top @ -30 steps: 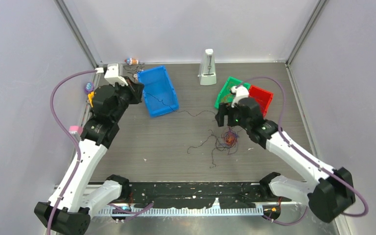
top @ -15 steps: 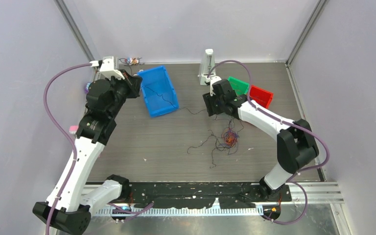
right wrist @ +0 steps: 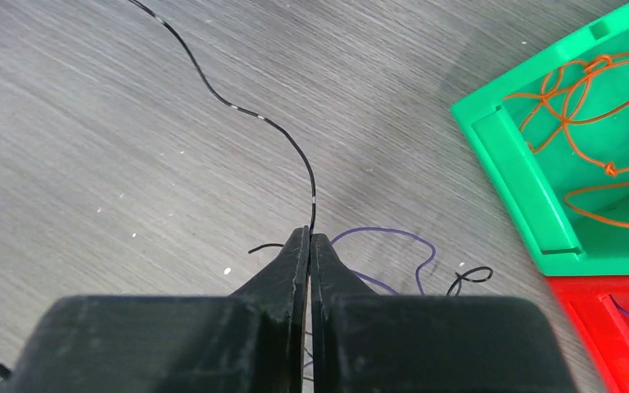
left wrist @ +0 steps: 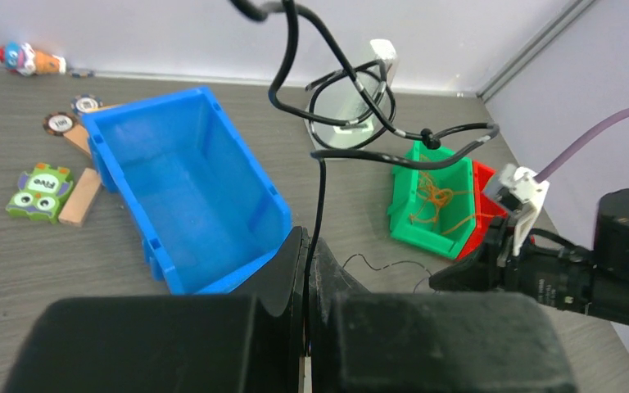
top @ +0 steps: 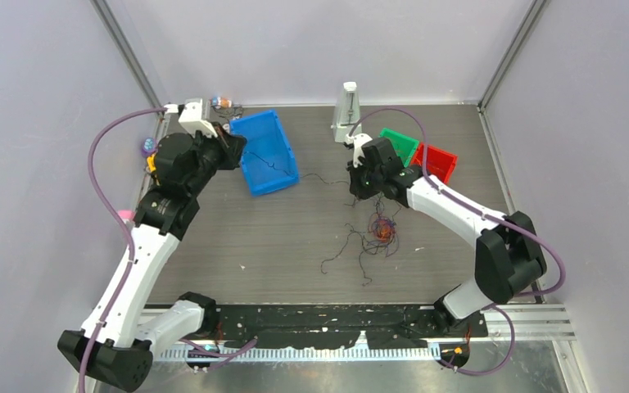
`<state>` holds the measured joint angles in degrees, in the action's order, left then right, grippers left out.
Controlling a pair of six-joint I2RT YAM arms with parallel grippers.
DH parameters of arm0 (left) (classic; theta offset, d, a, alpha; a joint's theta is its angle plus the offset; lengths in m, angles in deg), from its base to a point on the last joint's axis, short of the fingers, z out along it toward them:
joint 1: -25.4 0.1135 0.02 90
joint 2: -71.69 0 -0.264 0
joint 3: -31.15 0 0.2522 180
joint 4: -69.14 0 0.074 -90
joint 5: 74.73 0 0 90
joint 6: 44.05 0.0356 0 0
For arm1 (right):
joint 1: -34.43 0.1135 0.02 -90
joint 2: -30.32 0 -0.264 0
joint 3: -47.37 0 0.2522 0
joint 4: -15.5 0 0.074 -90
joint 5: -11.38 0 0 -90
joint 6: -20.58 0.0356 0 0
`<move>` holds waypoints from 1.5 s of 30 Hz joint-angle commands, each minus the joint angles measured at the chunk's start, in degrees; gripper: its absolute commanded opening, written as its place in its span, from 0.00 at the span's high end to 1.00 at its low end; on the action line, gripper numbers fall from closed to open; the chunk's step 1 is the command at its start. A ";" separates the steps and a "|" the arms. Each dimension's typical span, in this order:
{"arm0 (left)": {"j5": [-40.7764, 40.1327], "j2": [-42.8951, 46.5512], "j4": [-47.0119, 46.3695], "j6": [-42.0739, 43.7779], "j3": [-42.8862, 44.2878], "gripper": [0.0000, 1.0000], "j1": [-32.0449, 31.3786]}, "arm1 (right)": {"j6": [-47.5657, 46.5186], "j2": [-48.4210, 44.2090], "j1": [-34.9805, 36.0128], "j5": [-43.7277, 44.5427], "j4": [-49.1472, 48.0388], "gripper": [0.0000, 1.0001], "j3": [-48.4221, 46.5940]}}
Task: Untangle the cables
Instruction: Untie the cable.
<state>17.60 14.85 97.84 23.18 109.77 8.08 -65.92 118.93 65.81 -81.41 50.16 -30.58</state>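
Observation:
A thin black cable (top: 321,178) runs from the blue bin (top: 266,151) across the table to my right gripper (top: 357,187). In the right wrist view the right gripper (right wrist: 309,235) is shut on this black cable (right wrist: 237,108), just above the table, with a purple strand (right wrist: 393,234) beside it. My left gripper (left wrist: 307,241) is shut on the same black cable (left wrist: 321,188), which rises from its jaws in loops; it hovers by the blue bin's left side. The knotted clump of orange, red and dark cables (top: 383,232) lies on the table in front of the right gripper, with loose strands (top: 346,246) trailing left.
A green bin (right wrist: 500,164) holds orange cables (right wrist: 590,106); a red bin (top: 436,160) adjoins it. A white upright object (top: 347,115) stands at the back wall. Small toys and blocks (left wrist: 45,190) lie left of the blue bin (left wrist: 188,188).
My right gripper moved a little left and down, then shut on the black cable. The left arm shifted slightly, still gripping its cable. The loose strands shifted a little.

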 commanded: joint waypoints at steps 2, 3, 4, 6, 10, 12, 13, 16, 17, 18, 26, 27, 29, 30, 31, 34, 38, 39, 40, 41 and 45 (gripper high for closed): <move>5.23 -0.96 -0.19 -0.69 -2.56 1.00 0.27 | 1.79 -6.00 0.01 -4.62 -4.96 0.95 3.03; 7.07 -1.61 -0.37 -1.07 -3.15 1.00 0.27 | 1.87 -6.57 0.01 -5.92 -5.76 0.95 3.33; 9.33 -2.39 -0.59 -1.58 -3.85 1.00 0.15 | 2.32 -7.88 0.00 -6.75 -6.30 0.95 4.04; 14.82 -4.43 -1.87 -2.51 -5.51 1.00 -0.47 | 3.14 -10.47 0.00 -9.34 -8.48 0.94 5.28; 26.61 -8.25 -13.70 -6.24 -11.65 1.00 -2.74 | 5.04 -15.51 0.00 -17.55 -11.91 0.95 6.60; 30.30 -10.09 -20.20 -6.84 -14.06 1.00 -4.60 | 5.86 -17.02 0.00 -20.34 -12.46 0.95 6.34; 31.79 -11.19 -22.19 -6.73 -14.69 1.00 -5.44 | 6.39 -17.57 -0.04 -20.95 -12.14 0.95 6.08; 34.18 -13.96 -25.39 -5.01 -14.97 0.93 -7.97 | 6.50 -17.60 -0.06 -24.86 -10.79 0.95 4.41; 34.41 -14.68 -26.23 -4.45 -15.06 0.89 -8.54 | 6.47 -17.27 0.01 -25.58 -10.01 0.95 4.11; 34.89 -15.24 -27.74 -4.50 -15.34 0.85 -8.91 | 6.49 -17.17 0.01 -26.87 -9.61 0.95 3.64; 36.51 -17.65 -31.19 0.58 -15.46 0.49 -12.43 | 7.09 -15.84 0.01 -30.39 -8.46 0.95 2.51; 35.53 -17.69 -29.76 2.27 -15.11 0.47 -13.02 | 7.11 -15.67 0.05 -30.73 -8.27 0.95 2.10; 33.41 -17.75 -27.43 5.39 -14.77 0.45 -14.22 | 7.20 -15.24 0.02 -31.26 -7.96 0.95 1.64; 32.57 -17.85 -26.79 6.73 -14.69 0.44 -14.64 | 7.32 -15.10 0.05 -31.47 -7.87 0.95 1.54; 31.84 -17.91 -26.37 7.58 -14.72 0.43 -14.92 | 7.36 -15.08 -0.02 -31.92 -7.72 0.95 1.35; 29.92 -18.32 -25.87 9.16 -14.76 0.41 -15.36 | 7.28 -15.06 0.13 -32.93 -7.20 0.95 0.58; 27.01 -18.96 -24.50 10.63 -14.07 0.39 -15.87 | 6.91 -14.88 0.03 -33.46 -6.06 0.95 -0.31; 26.06 -19.06 -24.25 9.82 -13.87 0.38 -15.86 | 6.77 -14.90 0.03 -33.35 -5.92 0.95 -0.36; 25.01 -19.20 -24.10 8.97 -13.88 0.38 -15.83 | 6.68 -14.98 0.06 -33.23 -5.86 0.95 -0.34; 24.52 -19.27 -24.38 7.63 -13.93 0.38 -15.52 | 6.55 -14.99 0.08 -33.20 -5.65 0.95 -0.33; 30.32 -19.75 -34.10 -4.59 -17.12 0.35 -12.09 | 6.44 -14.70 0.02 -32.81 -5.35 0.94 -0.11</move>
<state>45.01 -4.51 73.39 28.52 93.70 -6.78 -58.99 103.98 65.81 -113.27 45.00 -28.35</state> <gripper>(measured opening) 0.633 0.062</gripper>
